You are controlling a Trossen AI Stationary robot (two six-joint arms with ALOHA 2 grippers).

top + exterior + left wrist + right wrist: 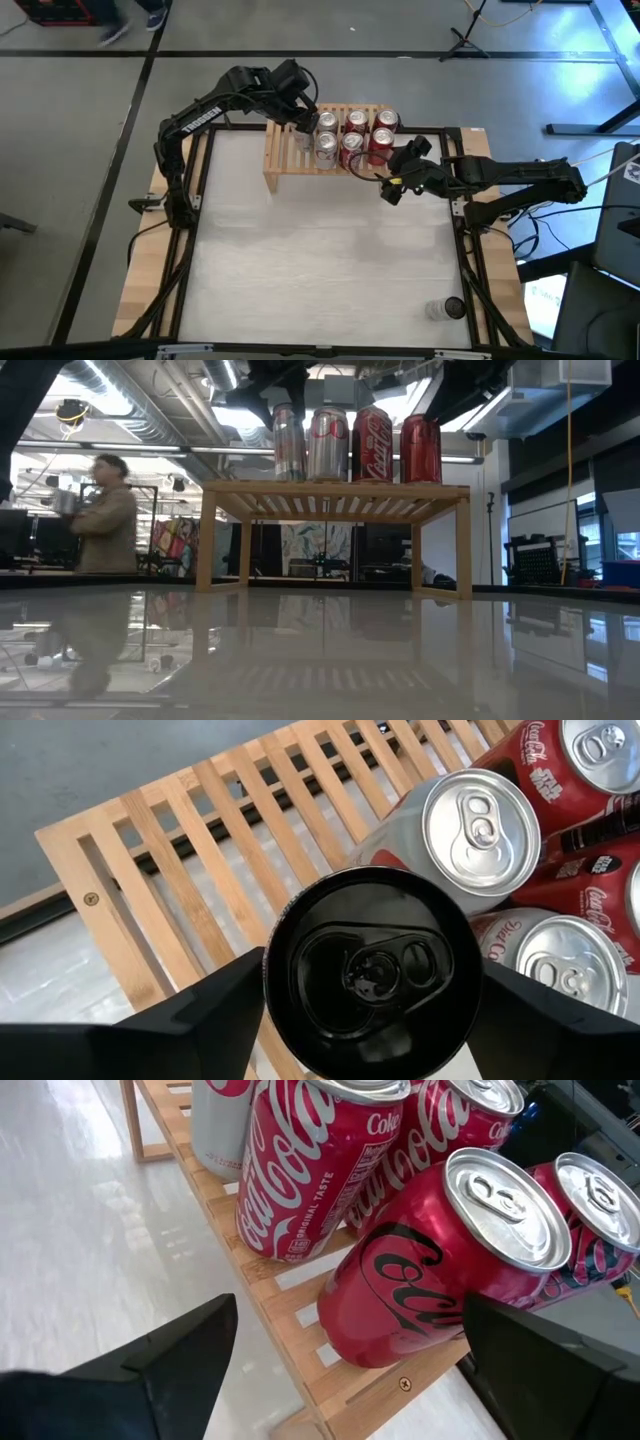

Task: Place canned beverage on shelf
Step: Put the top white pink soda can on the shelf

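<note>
The light-wood shelf [290, 160] stands at the table's far middle. Several red and silver cans [355, 135] stand on the right part of its slatted top. A dark-topped can [370, 970] stands upright on the slats to their left, and shows as the leftmost can [288, 445] in the low view. My left gripper [372, 1020] hangs over it, pointing down, closed on it, with one finger on each side. My right gripper [350, 1320] is open just short of the red cans [420, 1300] at the shelf's right end, with nothing between its fingers.
The left part of the shelf's slats [190, 870] is bare. A lone can [447, 308] sits near the table's near right corner. The white tabletop [320, 260] stretches in front of the shelf. A person [105, 510] walks in the room behind.
</note>
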